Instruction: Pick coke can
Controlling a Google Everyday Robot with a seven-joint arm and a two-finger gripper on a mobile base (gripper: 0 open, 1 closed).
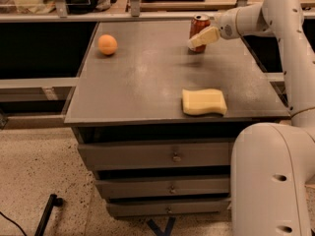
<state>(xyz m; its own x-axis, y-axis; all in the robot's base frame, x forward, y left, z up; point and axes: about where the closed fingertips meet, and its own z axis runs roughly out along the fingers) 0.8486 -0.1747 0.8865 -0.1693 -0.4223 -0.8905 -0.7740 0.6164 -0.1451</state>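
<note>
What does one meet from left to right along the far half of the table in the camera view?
Orange fruit → coke can → robot arm. The claw is at the can's front, overlapping it, so it has no separate place.

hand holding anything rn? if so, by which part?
Cannot tell. The hand is against the coke can low on its side, at the far right of the table; an actual hold does not show.

High frontal view onto cabinet; end effector upper right.
</note>
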